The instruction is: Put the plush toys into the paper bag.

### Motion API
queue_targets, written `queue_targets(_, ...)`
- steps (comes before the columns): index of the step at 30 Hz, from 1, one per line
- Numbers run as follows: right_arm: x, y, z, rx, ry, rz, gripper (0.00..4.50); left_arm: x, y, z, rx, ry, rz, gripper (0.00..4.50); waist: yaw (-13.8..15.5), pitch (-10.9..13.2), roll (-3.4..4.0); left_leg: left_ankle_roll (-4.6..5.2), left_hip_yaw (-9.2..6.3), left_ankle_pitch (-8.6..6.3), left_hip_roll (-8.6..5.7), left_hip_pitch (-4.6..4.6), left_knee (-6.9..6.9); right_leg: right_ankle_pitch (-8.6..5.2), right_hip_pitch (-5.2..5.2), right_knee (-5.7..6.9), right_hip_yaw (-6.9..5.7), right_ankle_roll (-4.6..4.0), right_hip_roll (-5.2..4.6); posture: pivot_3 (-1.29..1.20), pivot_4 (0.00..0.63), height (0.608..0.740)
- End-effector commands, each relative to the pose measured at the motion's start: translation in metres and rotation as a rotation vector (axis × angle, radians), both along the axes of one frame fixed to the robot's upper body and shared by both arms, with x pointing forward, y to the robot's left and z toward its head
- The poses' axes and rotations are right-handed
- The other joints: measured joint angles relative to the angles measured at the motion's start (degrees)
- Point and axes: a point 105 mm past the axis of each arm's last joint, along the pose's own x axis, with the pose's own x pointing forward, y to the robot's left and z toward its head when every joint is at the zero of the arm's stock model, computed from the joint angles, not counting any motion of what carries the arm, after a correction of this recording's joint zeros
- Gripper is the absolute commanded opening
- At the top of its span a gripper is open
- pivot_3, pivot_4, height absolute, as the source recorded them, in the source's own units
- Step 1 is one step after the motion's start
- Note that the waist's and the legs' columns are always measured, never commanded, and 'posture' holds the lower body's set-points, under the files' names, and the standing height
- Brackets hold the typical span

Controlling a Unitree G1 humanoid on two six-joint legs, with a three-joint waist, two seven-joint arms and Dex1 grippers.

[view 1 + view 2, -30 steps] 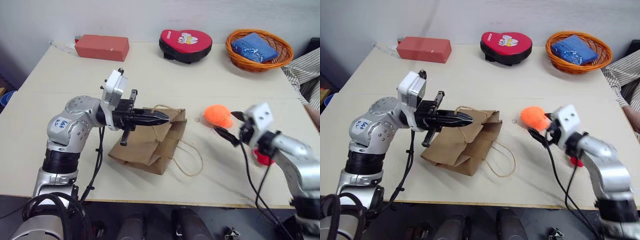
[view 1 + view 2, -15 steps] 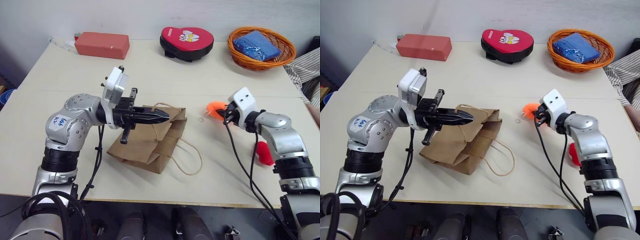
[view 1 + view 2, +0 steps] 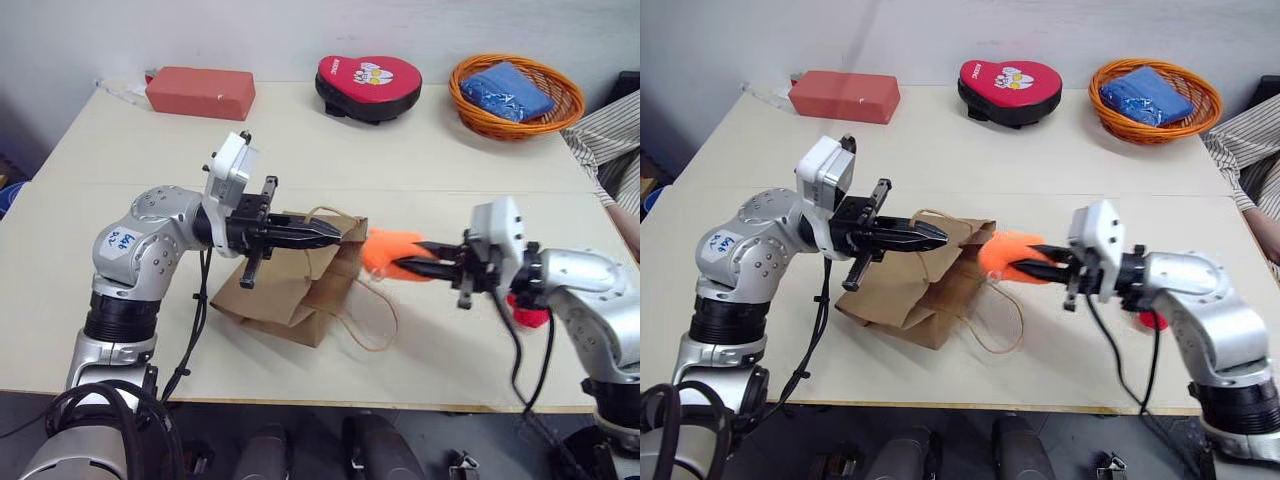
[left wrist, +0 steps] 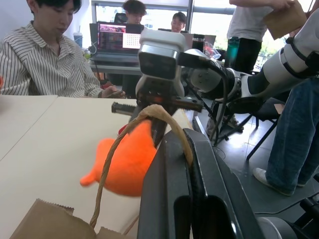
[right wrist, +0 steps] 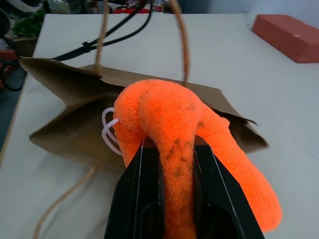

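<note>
The brown paper bag (image 3: pixel 285 290) lies on the table with its mouth facing right. My left gripper (image 3: pixel 333 233) is shut on one loop handle (image 4: pixel 164 112) and holds that side of the mouth up. Just in front of the opening hangs the orange plush toy (image 3: pixel 383 248), with my right gripper (image 3: pixel 405 257) shut on it. The right wrist view has this toy (image 5: pixel 169 124) pinched between the fingers, the bag's mouth (image 5: pixel 75 119) right behind it. The red plush toy (image 3: pixel 530 313) lies on the table, partly hidden behind my right arm.
Along the table's far edge stand a red box (image 3: pixel 200 92), a red heart-shaped pad (image 3: pixel 370 85) and an orange wicker basket (image 3: pixel 470 100) holding something blue. A person's striped sleeve (image 3: pixel 610 135) is at the right edge. The bag's second handle (image 3: pixel 375 335) trails on the table.
My right gripper has shut on the orange plush toy, lifted it off the table and carried it left to the bag's mouth. The left arm has kept still.
</note>
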Motion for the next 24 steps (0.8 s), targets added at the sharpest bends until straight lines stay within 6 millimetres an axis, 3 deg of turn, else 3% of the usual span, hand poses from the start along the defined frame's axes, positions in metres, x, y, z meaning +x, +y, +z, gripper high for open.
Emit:
queue_targets(1, 0.006, 0.009, -0.014, -0.083, -0.047, -0.006, 0.18, -0.004, -0.004, 0.008, -0.010, -0.016, -0.040, 0.00, 0.2, 0.0, 0.00, 0.01, -0.01, 0.00, -0.01, 0.00, 0.00, 0.00, 0.01, -0.02, -0.02, 0.00, -0.01, 0.00, 0.150, 0.740)
queue_targets(5, 0.013, 0.016, -0.027, -0.158, -0.073, 0.009, 0.18, -0.004, -0.004, 0.010, -0.010, -0.012, -0.046, 0.00, 0.1, 0.0, 0.00, 0.01, -0.01, 0.00, -0.01, -0.02, 0.01, 0.00, -0.01, -0.04, -0.02, 0.00, -0.01, 0.00, 0.150, 0.740)
queue_targets(8, 0.016, 0.038, -0.026, -0.140, -0.101, 0.052, 0.18, -0.004, -0.004, 0.010, -0.005, -0.009, -0.053, 0.00, -0.2, 0.0, 0.00, 0.01, -0.01, 0.00, -0.01, -0.01, 0.02, 0.00, -0.02, -0.01, -0.03, 0.00, 0.01, 0.00, 0.150, 0.740)
queue_targets(16, 0.025, 0.072, -0.021, -0.117, -0.160, 0.101, 0.18, -0.006, -0.006, 0.007, -0.008, 0.008, -0.075, 0.00, -0.2, 0.0, 0.00, -0.03, -0.03, 0.01, -0.01, -0.03, 0.03, 0.00, -0.10, 0.05, 0.00, 0.00, 0.01, 0.00, 0.150, 0.740)
queue_targets(24, 0.055, 0.103, -0.042, -0.084, -0.120, 0.106, 0.18, -0.004, -0.010, 0.006, -0.022, 0.013, -0.089, 0.00, -0.4, 0.0, 0.00, -0.03, -0.03, 0.02, -0.01, -0.02, 0.03, 0.00, -0.12, 0.09, -0.04, 0.00, 0.01, 0.00, 0.150, 0.740)
